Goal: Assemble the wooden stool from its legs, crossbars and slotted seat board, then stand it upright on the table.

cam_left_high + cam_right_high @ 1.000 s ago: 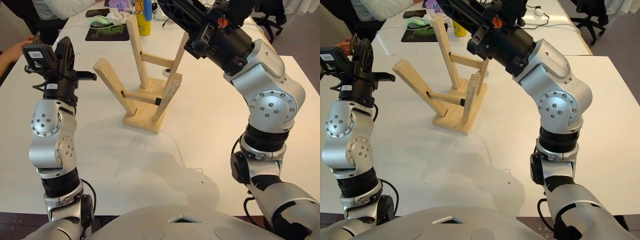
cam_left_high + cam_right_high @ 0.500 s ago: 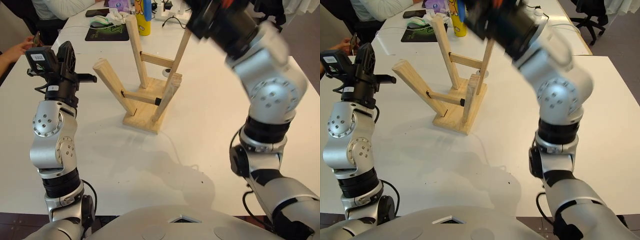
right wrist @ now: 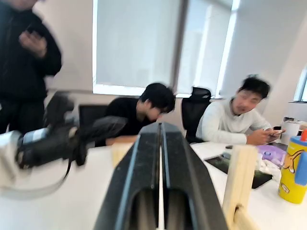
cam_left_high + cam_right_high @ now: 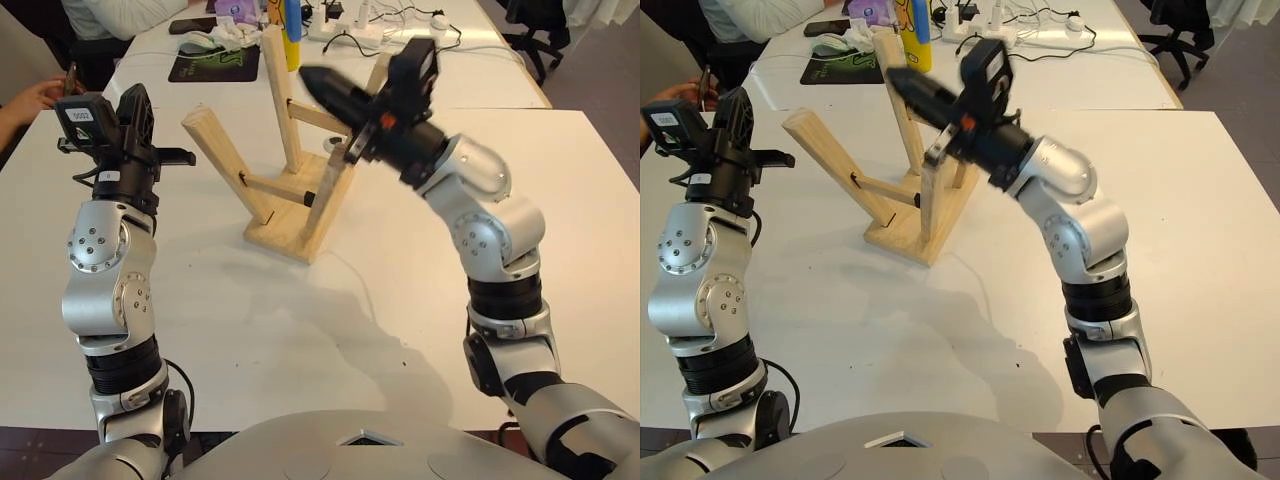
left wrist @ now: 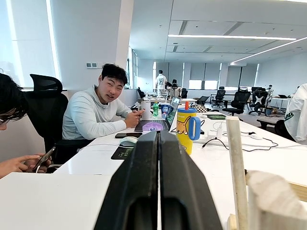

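My right gripper [image 4: 310, 78], closed on nothing, is dropping from overhead to leg height beside the stool [image 4: 283, 226], which is sitting inverted below it, not yet stood upright.

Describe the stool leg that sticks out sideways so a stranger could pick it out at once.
On the white table the wooden stool sits upside down, seat board down and legs in the air. Look at its side toward the robot's left. That leg leans far outward, while the other three stand nearly upright.
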Controlling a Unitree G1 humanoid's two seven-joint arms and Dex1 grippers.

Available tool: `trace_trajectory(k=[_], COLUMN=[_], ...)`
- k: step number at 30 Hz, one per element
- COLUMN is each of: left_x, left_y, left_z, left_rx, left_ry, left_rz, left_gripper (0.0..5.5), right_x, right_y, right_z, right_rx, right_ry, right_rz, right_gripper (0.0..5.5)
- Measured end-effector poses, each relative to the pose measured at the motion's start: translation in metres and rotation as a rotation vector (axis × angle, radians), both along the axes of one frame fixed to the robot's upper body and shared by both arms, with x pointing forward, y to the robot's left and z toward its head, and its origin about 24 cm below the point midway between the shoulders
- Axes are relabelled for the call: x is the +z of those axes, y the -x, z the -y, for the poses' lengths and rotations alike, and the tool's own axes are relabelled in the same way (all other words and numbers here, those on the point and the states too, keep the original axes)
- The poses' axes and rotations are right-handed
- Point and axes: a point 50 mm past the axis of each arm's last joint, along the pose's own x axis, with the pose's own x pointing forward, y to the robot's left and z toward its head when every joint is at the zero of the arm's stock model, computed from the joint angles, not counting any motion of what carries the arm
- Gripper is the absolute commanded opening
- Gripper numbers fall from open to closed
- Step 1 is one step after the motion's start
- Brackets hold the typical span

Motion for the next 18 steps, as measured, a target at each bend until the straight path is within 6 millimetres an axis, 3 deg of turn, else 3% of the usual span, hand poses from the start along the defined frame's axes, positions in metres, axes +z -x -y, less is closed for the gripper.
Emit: trace_trajectory(k=[5, 7, 8, 9, 11, 15, 18], left_x=[0.0, 0.0, 0.0, 0.0, 0.0, 0.0, -0.001], left_y=[0.0, 0.0, 0.0, 0.0, 0.0, 0.0, 0.0], left_z=[0.0, 0.0, 0.0, 0.0, 0.001, 0.0, 0.001], left_rx=[0.002, 0.001, 0.001, 0.001, 0.0, 0.0, -0.004], left_ry=[0.0, 0.0, 0.0, 0.0, 0.0, 0.0, 0.0], left_rz=[-0.001, -0.001, -0.001, -0.001, -0.001, -0.002, -0.004], left_gripper=[0.0, 0.0, 0.0, 0.0, 0.0, 0.0, 0.0], right_x=[0.105, 0.127, 0.129, 0.121, 0.082, -0.029, -0.046], right_y=[0.004, 0.013, 0.016, 0.017, 0.012, 0.013, 0.024], right_z=[0.028, 0.034, 0.033, 0.027, 0.009, -0.013, -0.014], right_rx=[-0.035, -0.017, -0.003, 0.015, 0.047, 0.124, 0.136], right_ry=[-0.314, -0.383, -0.369, -0.31, -0.163, 0.216, 0.355], right_rz=[0.23, 0.288, 0.297, 0.284, 0.189, -0.06, 0.001], right_gripper=[0.01, 0.01, 0.01, 0.01, 0.01, 0.01, 0.01])
